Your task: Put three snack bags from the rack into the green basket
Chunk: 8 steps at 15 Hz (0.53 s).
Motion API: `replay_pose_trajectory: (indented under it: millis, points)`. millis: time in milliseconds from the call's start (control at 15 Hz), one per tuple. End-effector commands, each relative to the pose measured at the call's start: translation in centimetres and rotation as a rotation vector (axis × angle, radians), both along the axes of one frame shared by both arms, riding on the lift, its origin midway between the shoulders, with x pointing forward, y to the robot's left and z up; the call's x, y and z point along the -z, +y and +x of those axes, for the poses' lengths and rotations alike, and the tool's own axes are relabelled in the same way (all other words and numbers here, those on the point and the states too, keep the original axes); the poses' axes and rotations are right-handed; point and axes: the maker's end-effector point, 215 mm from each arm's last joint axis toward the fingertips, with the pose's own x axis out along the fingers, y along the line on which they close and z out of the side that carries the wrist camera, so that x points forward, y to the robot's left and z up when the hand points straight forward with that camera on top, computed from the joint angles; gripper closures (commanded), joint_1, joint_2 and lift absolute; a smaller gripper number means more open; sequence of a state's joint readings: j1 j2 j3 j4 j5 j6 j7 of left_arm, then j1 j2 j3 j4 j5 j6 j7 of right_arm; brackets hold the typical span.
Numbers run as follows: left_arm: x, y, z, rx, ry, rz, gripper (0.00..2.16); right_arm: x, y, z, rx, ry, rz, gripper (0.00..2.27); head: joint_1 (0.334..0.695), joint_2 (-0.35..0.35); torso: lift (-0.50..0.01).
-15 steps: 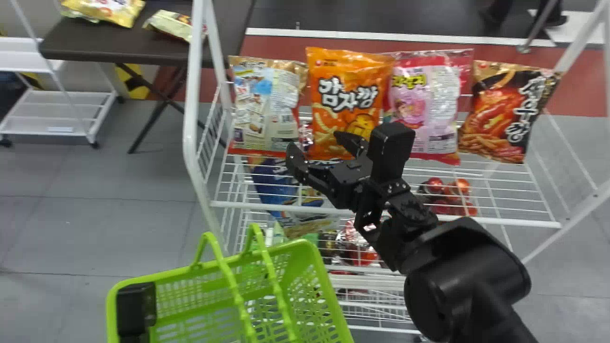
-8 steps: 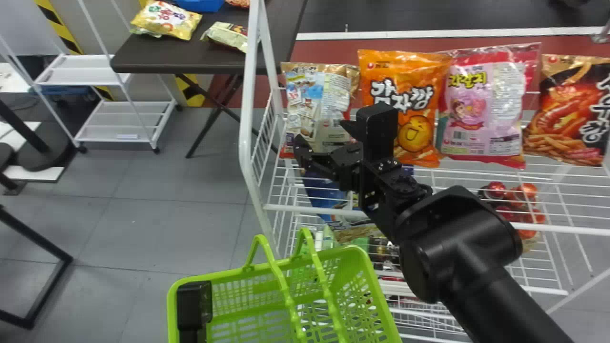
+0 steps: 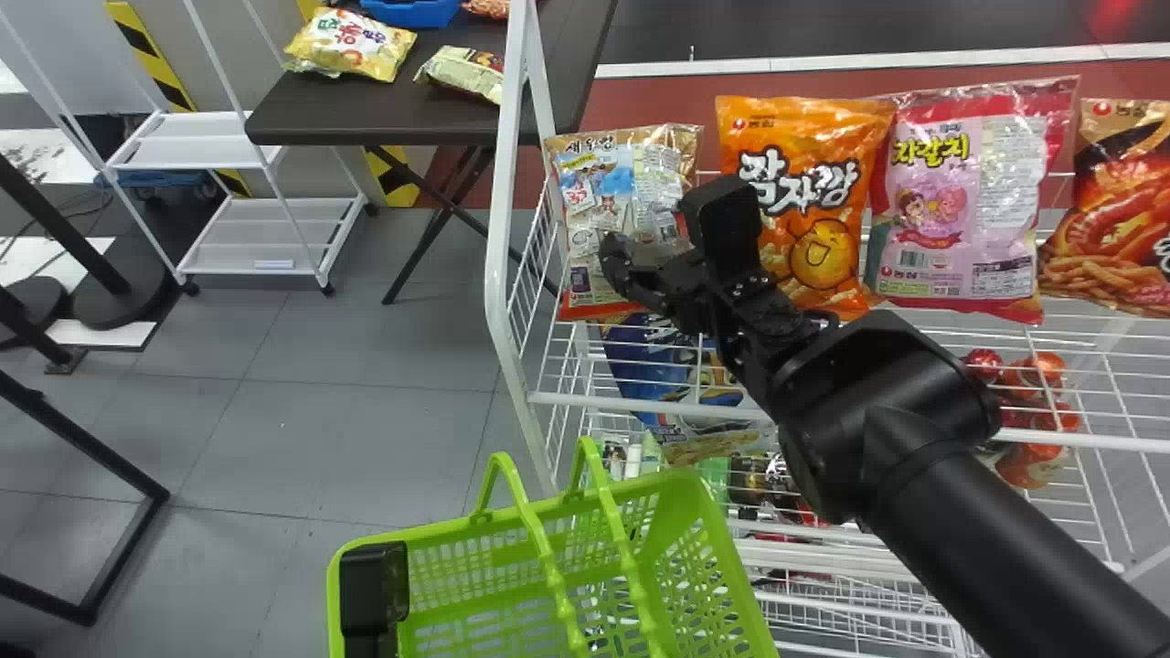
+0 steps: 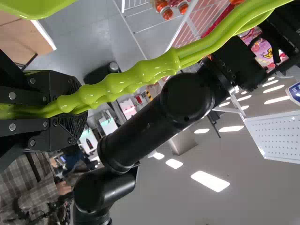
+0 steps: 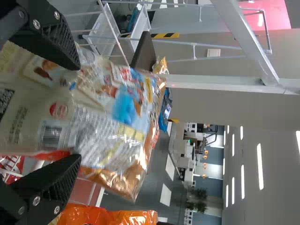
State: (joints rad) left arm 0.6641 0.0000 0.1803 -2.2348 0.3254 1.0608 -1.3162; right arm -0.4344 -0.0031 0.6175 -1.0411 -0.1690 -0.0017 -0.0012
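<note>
In the head view, we saw four snack bags on the white rack [image 3: 500,274]: a tan and blue bag [image 3: 585,183] just above the middle, then an orange bag [image 3: 827,210], a pink bag [image 3: 996,183] and a dark bag [image 3: 1111,215] in a row toward the right edge. The right arm came in from the lower right, and its right hand [image 3: 647,233] was wide, at the tan and blue bag. The green basket [image 3: 457,530] was at the bottom, with the left hand [image 3: 373,589] by its left side. At the upper left, a dark counter [image 3: 366,114] had more bags [image 3: 352,44] on it.

In the left wrist view, we saw the left hand [image 4: 82,103] at the left edge, pinching the basket's green handle [image 4: 150,70].

In the right wrist view, the right hand's [image 5: 78,112] two fingers were far apart at the left, one above the tan and blue bag and one below. The orange bag was at the bottom.
</note>
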Motion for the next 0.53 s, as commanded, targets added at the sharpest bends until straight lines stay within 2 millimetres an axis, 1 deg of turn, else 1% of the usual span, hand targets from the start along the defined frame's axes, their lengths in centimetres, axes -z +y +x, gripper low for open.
replay_pose_trajectory:
  millis: [0, 67, 133, 200, 267, 400, 467]
  points:
    - [-0.1, 0.1, 0.1, -0.005, 0.000, -0.002, 2.15, -0.1, 1.1, -0.5, -0.049, 0.001, 0.008, 1.09, 0.695, 0.158, 0.000]
    - [-0.2, 0.2, 0.1, -0.007, -0.002, -0.007, 2.15, -0.2, 1.1, -0.5, -0.052, 0.001, 0.018, 1.72, 0.695, 0.162, 0.000]
    - [-0.2, 0.3, 0.1, -0.007, -0.002, -0.007, 2.15, 0.0, 0.8, -0.4, -0.047, 0.010, 0.019, 2.07, 0.695, 0.169, 0.000]
    - [-0.3, 0.3, 0.1, -0.008, -0.003, -0.010, 2.15, 0.0, 0.7, -0.4, -0.050, 0.017, 0.024, 2.20, 0.695, 0.174, 0.000]
    - [-0.4, 0.4, 0.2, -0.011, -0.003, -0.015, 2.15, -0.1, 0.7, -0.5, -0.050, 0.016, 0.032, 2.25, 0.695, 0.174, 0.000]
    - [-0.5, 0.8, 0.3, -0.019, -0.003, -0.022, 2.15, -0.7, 1.1, -1.5, -0.052, 0.023, 0.063, 2.25, 0.695, 0.174, 0.000]
    - [-0.6, 0.8, 0.3, -0.018, -0.004, -0.030, 2.15, -0.7, 0.7, -1.9, -0.038, 0.031, 0.076, 2.25, 0.695, 0.176, 0.000]
